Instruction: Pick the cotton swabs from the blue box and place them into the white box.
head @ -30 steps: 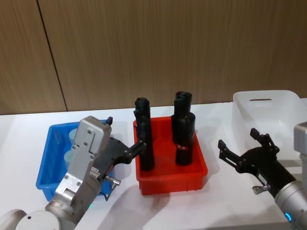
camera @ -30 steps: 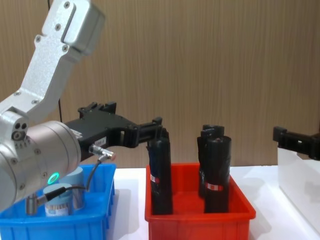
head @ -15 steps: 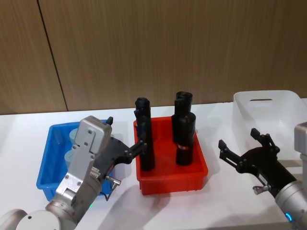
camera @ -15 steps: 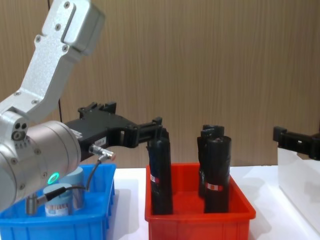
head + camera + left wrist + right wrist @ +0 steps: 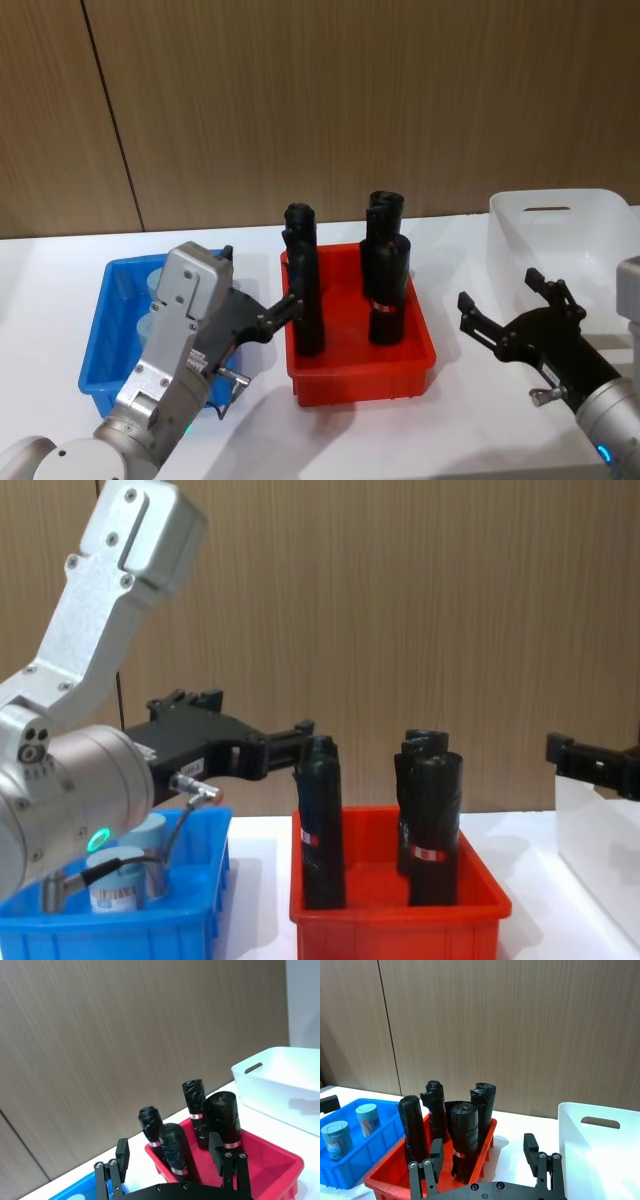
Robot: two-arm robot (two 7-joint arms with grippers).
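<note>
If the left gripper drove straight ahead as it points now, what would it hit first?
Probably the nearest black roll in the red bin; the open left gripper points straight at it, depth unclear.
</note>
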